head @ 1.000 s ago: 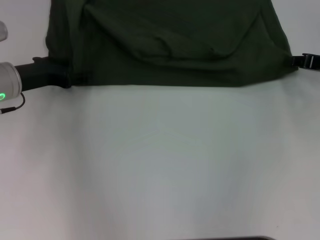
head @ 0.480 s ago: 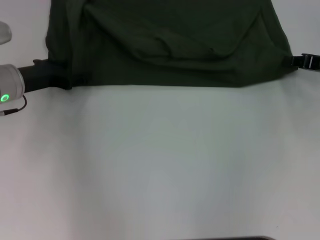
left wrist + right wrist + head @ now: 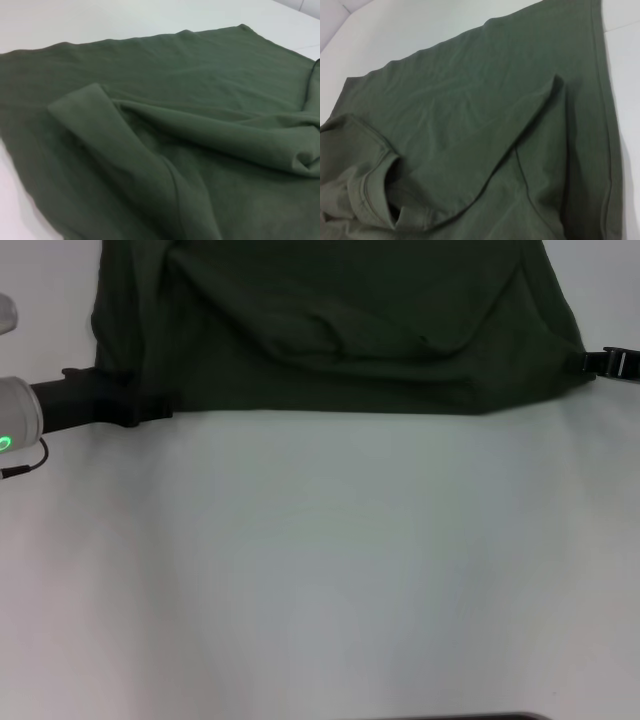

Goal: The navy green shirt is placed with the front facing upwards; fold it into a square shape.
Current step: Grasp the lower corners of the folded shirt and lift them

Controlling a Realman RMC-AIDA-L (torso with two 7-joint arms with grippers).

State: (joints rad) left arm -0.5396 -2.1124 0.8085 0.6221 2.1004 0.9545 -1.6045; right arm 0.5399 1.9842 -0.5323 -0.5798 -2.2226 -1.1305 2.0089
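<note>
Olive-green cotton, the shirt (image 3: 340, 325) lies at the far side of the white desk (image 3: 330, 570), its plain back up, no lettering in view. A sleeve and the collar are laid over the body, with a loose ridge of cloth across the middle, so I judge a first fold made but rumpled; smoothing and further folds remain before it is square. The left end effector (image 3: 135, 410) is at the shirt's near left corner, the right end effector (image 3: 600, 362) at its near right corner. The right is pinching cloth; whether the left is spread or pinching cloth, I cannot tell
</note>
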